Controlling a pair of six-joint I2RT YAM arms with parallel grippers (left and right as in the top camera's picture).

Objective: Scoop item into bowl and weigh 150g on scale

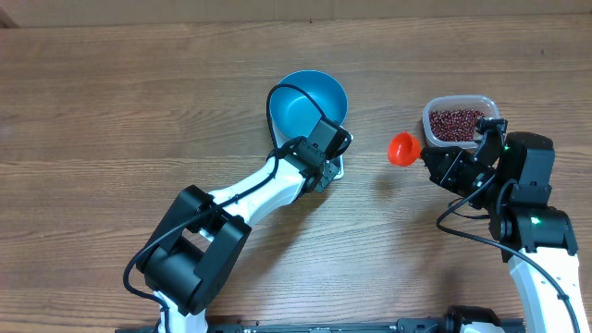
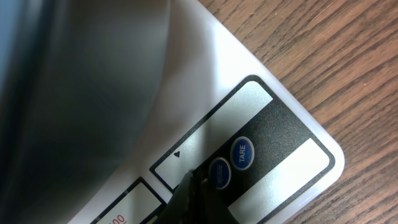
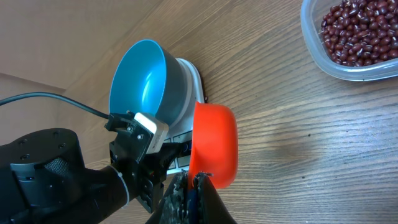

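Wood-grain bench (image 1: 111,92) carries the flat white kitchen scale (image 2: 205,74), with the round bright blue bowl (image 1: 310,102) on it, empty. Closed left fingers (image 2: 188,199) sit at its buttons, likely taring. Next, right fingers (image 3: 177,202), gripping an empty orange plastic scoop (image 3: 214,146), must dig small red-brown beans (image 3: 357,31) from the clear plastic tub (image 3: 309,37).

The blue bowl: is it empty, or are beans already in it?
Empty. The blue bowl shows only bare blue inside in the overhead and right wrist views; the beans lie in the clear tub.
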